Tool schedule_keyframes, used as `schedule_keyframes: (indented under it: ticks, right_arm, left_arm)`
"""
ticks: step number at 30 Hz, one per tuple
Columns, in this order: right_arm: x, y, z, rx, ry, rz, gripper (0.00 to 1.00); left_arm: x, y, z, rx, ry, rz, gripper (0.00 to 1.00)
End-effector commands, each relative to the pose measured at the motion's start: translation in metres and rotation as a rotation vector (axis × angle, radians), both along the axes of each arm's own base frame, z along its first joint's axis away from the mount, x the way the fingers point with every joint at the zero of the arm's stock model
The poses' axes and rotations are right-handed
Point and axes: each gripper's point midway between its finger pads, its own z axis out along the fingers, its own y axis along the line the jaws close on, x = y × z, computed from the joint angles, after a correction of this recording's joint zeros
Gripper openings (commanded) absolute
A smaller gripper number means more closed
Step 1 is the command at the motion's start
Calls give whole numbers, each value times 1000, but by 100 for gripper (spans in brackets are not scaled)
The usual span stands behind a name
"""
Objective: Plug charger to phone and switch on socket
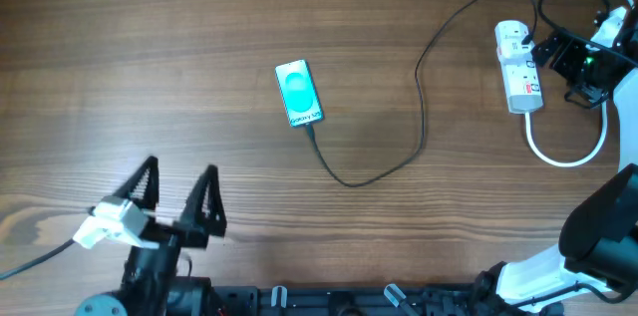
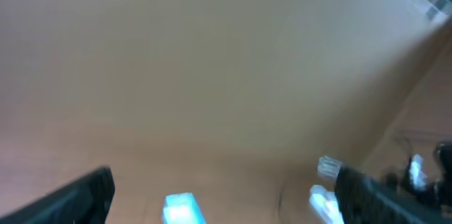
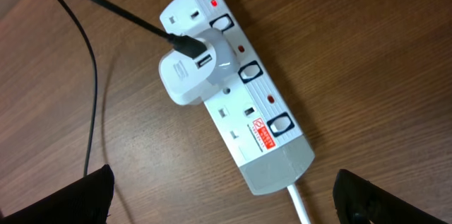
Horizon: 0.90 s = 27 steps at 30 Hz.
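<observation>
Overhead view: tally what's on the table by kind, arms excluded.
phone: 1
charger, thin black cable: 1
socket, white power strip: 1
white plug adapter in the socket: 1
white cable: 1
Total: 5

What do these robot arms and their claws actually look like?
Both grippers have two black fingers, triangular on the left. The left gripper carries a white block with a dark cable trailing away. The right arm mixes black and white segments; a small green light glows near the right gripper.
</observation>
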Motion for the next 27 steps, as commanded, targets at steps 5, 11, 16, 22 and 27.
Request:
schedule_keyframes:
  ticks: [5,11,16,22,27]
  right_arm:
    - [0,5,-2,16,-1,7,100]
    - [0,5,-2,16,-1,6,100]
    - [0,5,-2,16,-1,7,100]
    - [0,5,-2,16,-1,7,100]
    - [0,5,-2,15,-1,6,100]
  left_arm:
    - [-1,5,37,-46,-565,27,100]
    - [21,14,-5,-63,-492,85,100]
    - [57,33,-73,-53,-179,209,100]
    - [69,47,-154,-3,151,274,100]
    - [68,49,-166,31,197,286,100]
